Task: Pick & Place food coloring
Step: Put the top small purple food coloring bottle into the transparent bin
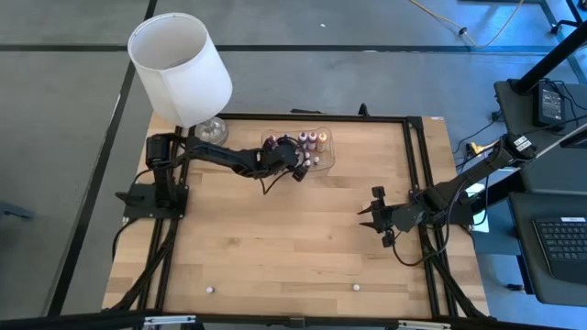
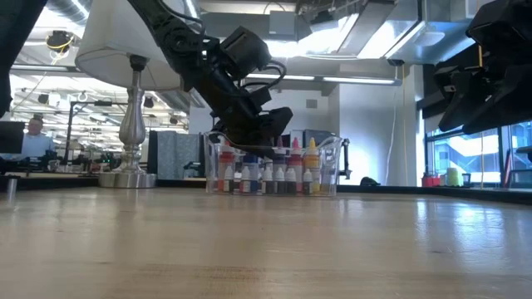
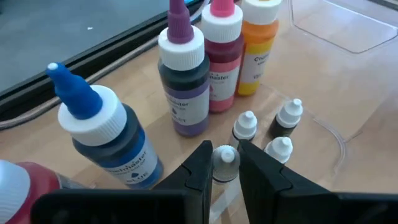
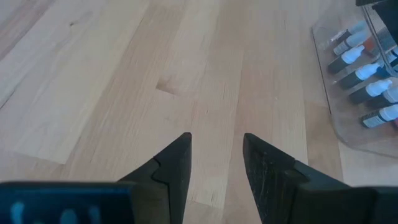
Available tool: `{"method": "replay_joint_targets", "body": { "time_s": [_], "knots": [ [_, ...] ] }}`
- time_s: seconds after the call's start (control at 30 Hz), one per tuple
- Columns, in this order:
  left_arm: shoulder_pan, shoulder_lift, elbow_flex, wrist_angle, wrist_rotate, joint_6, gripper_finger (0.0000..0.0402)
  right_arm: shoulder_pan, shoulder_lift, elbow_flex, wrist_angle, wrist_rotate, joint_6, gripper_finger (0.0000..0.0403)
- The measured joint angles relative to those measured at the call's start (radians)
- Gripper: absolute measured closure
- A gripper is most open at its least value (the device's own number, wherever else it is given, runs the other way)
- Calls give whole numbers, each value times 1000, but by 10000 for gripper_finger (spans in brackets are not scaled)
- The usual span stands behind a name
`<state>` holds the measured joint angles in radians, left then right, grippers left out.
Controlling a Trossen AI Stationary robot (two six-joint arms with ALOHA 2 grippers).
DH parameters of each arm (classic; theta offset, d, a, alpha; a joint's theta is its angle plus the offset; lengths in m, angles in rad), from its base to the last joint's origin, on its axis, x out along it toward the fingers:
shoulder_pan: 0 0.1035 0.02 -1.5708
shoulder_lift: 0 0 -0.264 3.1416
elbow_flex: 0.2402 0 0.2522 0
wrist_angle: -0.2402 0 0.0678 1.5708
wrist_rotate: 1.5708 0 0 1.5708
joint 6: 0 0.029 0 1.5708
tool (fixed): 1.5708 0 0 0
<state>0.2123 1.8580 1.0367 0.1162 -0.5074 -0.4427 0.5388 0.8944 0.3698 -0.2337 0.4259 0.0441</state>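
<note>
A deep clear plastic bin (image 1: 326, 156) at the table's far middle holds the food coloring. In the left wrist view, taller blue (image 3: 109, 140), purple (image 3: 185, 87), pink-red (image 3: 222, 62) and orange (image 3: 259, 53) bottles stand upright on their bases. Three tiny white-capped bottles (image 3: 278, 134) stand beside them. My left gripper (image 3: 225, 167) reaches down into the bin (image 2: 332, 166) and is shut on another tiny white-capped bottle (image 3: 225, 158). My right gripper (image 4: 216, 149) is open and empty above bare wood at the table's right (image 1: 374, 215). My left gripper pinches the tiny bottle between its two fingers (image 3: 202, 171), at the white cap and neck (image 3: 225, 155). The fingers come slanting down from above at the table's far middle. The bottle stands upright between them. The fingers hide its base, so I cannot tell whether it rests on the bin floor.
A white-shaded lamp (image 1: 179, 69) on a glass base (image 1: 211, 130) stands at the far left corner, close to the left arm. The bin's clear wall (image 3: 336, 31) rises beyond the bottles. Two small white dots (image 1: 213, 290) lie near the front edge. Bare wood fills the middle.
</note>
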Motion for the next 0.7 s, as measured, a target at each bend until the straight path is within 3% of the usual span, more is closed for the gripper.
{"method": "replay_joint_targets", "body": {
  "time_s": [0.7],
  "knots": [
    [0, -2, 0, -45, 36, -18, 345, 0, 0, 0, 0, 2, -1, 256]
  ]
}}
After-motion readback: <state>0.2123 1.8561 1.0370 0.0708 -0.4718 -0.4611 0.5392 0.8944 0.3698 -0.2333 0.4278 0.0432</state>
